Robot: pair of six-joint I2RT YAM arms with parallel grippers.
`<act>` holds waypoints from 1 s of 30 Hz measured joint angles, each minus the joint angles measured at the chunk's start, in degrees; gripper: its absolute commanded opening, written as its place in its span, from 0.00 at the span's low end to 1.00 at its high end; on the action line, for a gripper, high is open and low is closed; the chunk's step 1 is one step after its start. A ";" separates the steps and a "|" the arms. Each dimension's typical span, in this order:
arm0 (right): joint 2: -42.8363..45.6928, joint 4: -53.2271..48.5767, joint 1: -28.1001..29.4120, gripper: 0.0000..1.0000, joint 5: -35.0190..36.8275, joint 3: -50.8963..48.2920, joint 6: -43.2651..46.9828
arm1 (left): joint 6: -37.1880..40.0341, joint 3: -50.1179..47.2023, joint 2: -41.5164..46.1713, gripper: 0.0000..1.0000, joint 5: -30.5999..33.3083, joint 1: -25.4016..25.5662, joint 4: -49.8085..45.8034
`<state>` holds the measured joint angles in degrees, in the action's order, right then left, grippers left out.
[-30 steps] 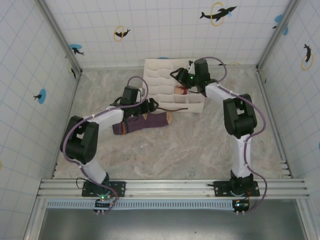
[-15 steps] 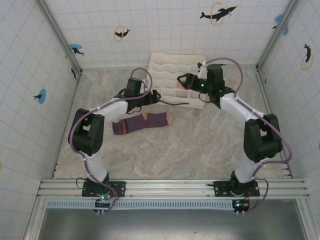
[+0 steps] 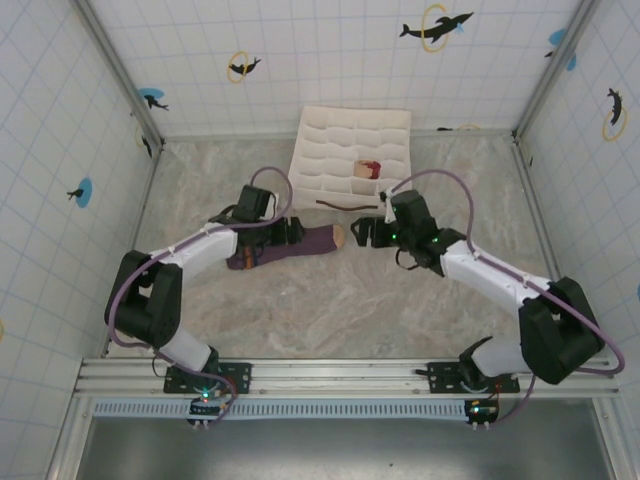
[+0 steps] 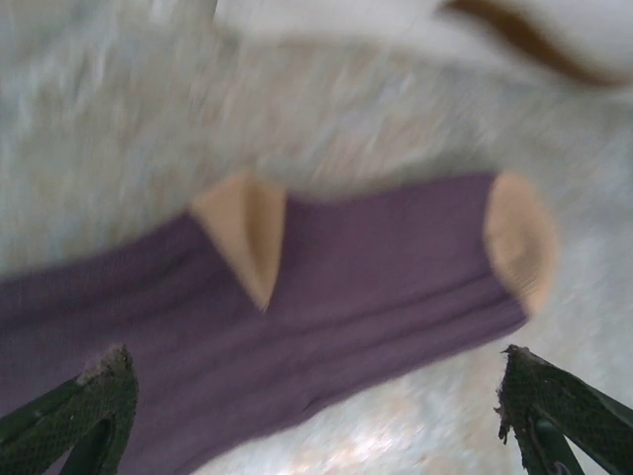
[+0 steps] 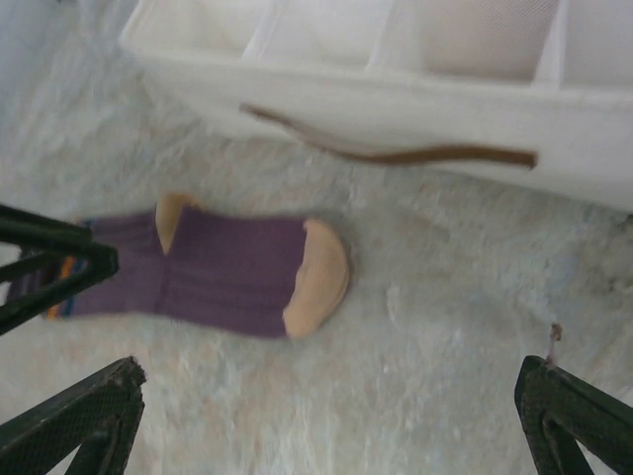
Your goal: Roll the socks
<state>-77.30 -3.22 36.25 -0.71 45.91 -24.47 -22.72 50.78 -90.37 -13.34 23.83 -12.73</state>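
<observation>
**Top external view.** The purple sock (image 3: 300, 243) lies flat on the surface (image 3: 350, 300) at frame centre. Its long axis runs left to right, with the cuff at left and the tan toe at right. The left tool (image 3: 288, 232) hangs over its mid-length, and the right tool (image 3: 362, 232) sits just right of the toe. The left arm is judged nearer. The beige sock (image 3: 368, 169) rests in a right-side compartment of the organiser box (image 3: 330, 130).

**Left wrist view.** The fingers are spread wide, straddling the sock's foot section, and clamp nothing.

**Right wrist view.** The fingers are wide apart and empty. The toe lies at centre left, below the box's brown strap (image 5: 396, 155).

No writing is legible.
</observation>
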 measured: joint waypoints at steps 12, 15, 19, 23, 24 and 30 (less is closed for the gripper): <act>3.04 0.39 7.39 1.00 10.12 -12.55 -2.03 | -6.45 -9.75 1.18 0.95 -1.46 1.86 10.60; 3.04 0.42 8.41 1.00 11.56 -12.94 -2.19 | -10.14 -10.69 1.11 0.95 -2.73 5.18 13.86; 4.35 0.46 8.90 1.00 14.56 -13.11 -2.12 | -16.79 -10.67 0.57 0.95 -2.19 11.26 16.65; 7.61 1.16 9.11 1.00 16.52 -14.49 -1.64 | -24.37 -9.35 -0.26 0.95 0.42 18.78 18.75; 8.31 1.29 9.11 1.00 16.90 -14.99 -1.44 | -25.88 -8.11 -1.14 0.95 1.07 20.74 19.06; 10.97 0.44 8.81 1.00 18.80 -17.99 -0.76 | -31.32 0.42 -6.82 0.95 2.78 27.61 19.65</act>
<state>-66.32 -2.79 45.06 18.09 27.92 -25.23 -54.04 51.20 -97.19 -10.57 51.44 6.92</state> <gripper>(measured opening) 0.995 0.946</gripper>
